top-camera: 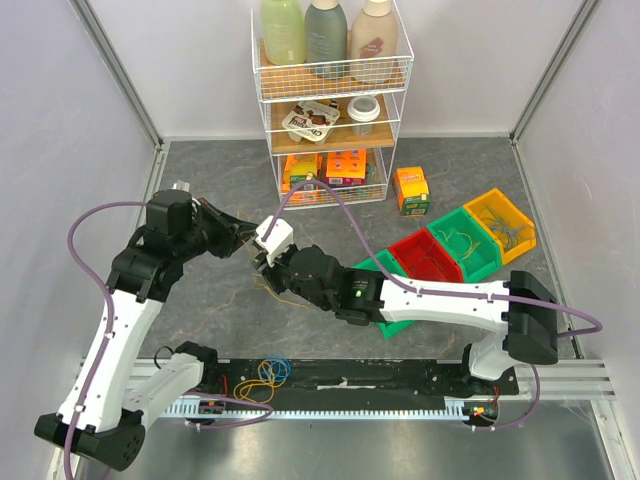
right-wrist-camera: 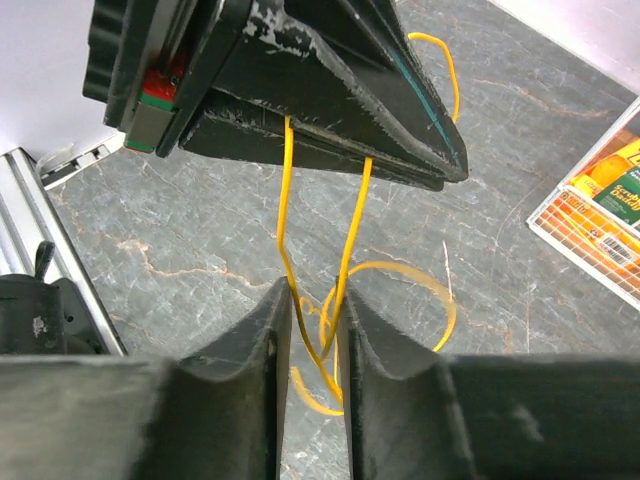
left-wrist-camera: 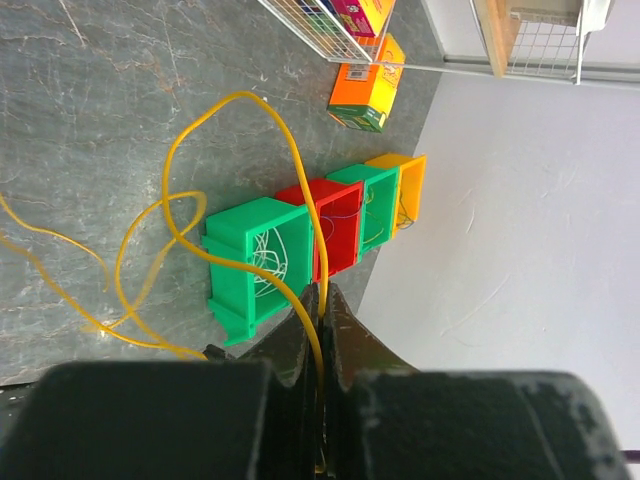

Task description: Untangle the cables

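A thin yellow cable [left-wrist-camera: 240, 94] hangs in loose loops between my two grippers above the grey table; it also shows in the right wrist view [right-wrist-camera: 284, 190]. My left gripper [left-wrist-camera: 320, 290] is shut on it, the strand running up between its closed fingers. In the top view the left gripper [top-camera: 246, 243] and right gripper [top-camera: 266, 264] meet tip to tip left of the table's centre. My right gripper [right-wrist-camera: 313, 290] is open by a narrow gap, two yellow strands crossing between its fingers, just below the left gripper's fingers [right-wrist-camera: 340, 100]. More yellow loops lie on the table [right-wrist-camera: 440, 290].
A row of bins stands at the right: green [left-wrist-camera: 235, 235] holding a white cable, red [top-camera: 425, 255], green [top-camera: 465, 240], yellow [top-camera: 500, 220]. A wire rack [top-camera: 330, 100] and an orange box [top-camera: 411, 190] stand at the back. Blue and yellow loops [top-camera: 268, 375] lie by the front rail.
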Controlling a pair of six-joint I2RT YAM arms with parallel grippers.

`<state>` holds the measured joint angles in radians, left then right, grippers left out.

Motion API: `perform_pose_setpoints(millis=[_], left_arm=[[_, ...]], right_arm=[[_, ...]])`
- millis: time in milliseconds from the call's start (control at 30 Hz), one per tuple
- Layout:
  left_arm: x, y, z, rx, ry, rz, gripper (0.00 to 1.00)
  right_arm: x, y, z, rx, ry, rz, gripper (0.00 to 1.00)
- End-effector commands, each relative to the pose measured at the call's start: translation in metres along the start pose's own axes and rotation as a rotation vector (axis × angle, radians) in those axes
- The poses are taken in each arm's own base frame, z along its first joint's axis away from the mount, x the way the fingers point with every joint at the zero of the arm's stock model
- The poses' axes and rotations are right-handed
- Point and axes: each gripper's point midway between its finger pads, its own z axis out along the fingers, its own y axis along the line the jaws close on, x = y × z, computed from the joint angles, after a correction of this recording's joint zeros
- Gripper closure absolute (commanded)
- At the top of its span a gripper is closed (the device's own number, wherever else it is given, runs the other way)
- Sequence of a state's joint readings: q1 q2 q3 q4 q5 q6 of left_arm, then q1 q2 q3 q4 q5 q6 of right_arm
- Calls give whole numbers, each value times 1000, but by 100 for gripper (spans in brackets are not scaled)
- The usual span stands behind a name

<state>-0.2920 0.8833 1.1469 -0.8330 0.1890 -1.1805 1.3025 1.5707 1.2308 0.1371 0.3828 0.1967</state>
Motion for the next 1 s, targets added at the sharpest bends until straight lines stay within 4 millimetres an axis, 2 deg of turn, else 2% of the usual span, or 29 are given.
perform_pose_setpoints(millis=[0, 67, 133, 167, 200, 267, 300, 367, 433, 500, 600, 700, 767, 900, 967], left_arm=[[3, -13, -11, 57, 32, -54, 98], [1, -14, -10, 87, 22, -38, 98], [1, -18, -9, 134, 21, 14, 98], [-1, -16, -9, 139, 13, 32, 87], [-2, -15, -9, 141, 1, 61, 61], [-8, -14, -13, 152, -40, 134, 20], [-12, -15, -18, 161, -71, 179, 9], [-20, -18, -28, 186, -143, 274, 7], [-26, -21, -37, 211, -200, 364, 6], [-25, -24, -45, 244, -222, 461, 6], [-20, -26, -46, 273, -200, 518, 7], [-7, -27, -41, 322, -133, 551, 9], [-1, -29, -39, 359, -107, 555, 10], [8, -26, -31, 383, -59, 546, 10], [11, -27, -31, 395, -37, 552, 10]], right_arm=[[-22, 1, 4, 13, -80, 15, 78], [-24, -3, 4, 28, -79, 20, 97], [-27, -3, 1, -5, -79, 44, 100], [-29, -6, -1, -27, -76, 68, 100], [-33, -10, -5, -44, -80, 96, 100], [-39, -24, -15, -68, -86, 153, 100], [-45, -36, -21, -61, -90, 182, 100], [-52, -63, -35, -49, -90, 241, 100], [-63, -99, -50, -13, -102, 297, 100], [-77, -147, -72, 80, -116, 309, 100], [-88, -211, -103, 242, -89, 295, 100], [-85, -278, -131, 399, -25, 286, 100], [-86, -314, -147, 417, -32, 317, 100], [-79, -373, -163, 494, -56, 349, 100], [-66, -396, -168, 552, -37, 365, 100]])
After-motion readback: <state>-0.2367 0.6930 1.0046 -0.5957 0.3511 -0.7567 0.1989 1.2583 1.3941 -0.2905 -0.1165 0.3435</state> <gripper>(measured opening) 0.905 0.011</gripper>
